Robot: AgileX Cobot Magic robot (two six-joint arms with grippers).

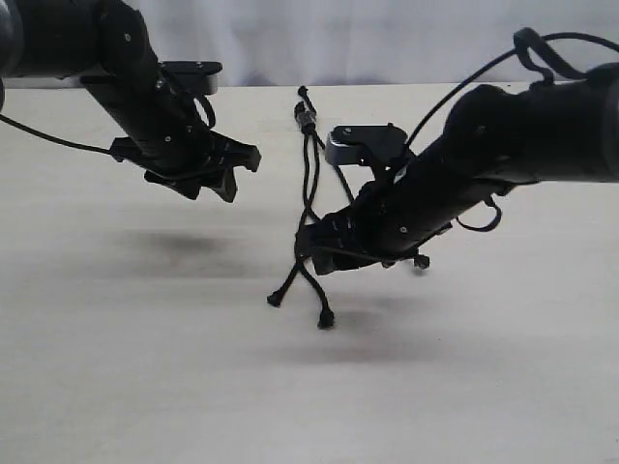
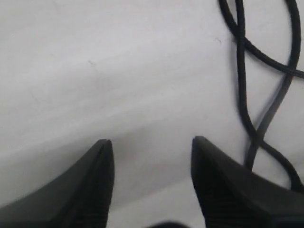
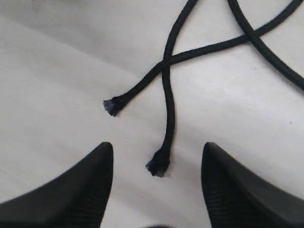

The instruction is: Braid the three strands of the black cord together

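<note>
Pale tabletop (image 1: 116, 387) fills my remote view, with both black arms hanging over it. My left gripper (image 1: 215, 180) hovers left of centre, its fingers (image 2: 95, 180) part open with nothing between them. My right gripper (image 1: 308, 242) sits low over the black cord (image 1: 308, 118), fingers (image 3: 90, 185) also part open and empty. The cord's bound end lies mid-table at the far side. The three strands (image 1: 311, 169) trail toward me, crossing, and two frayed tips (image 3: 112, 105) rest near the right fingers.
</note>
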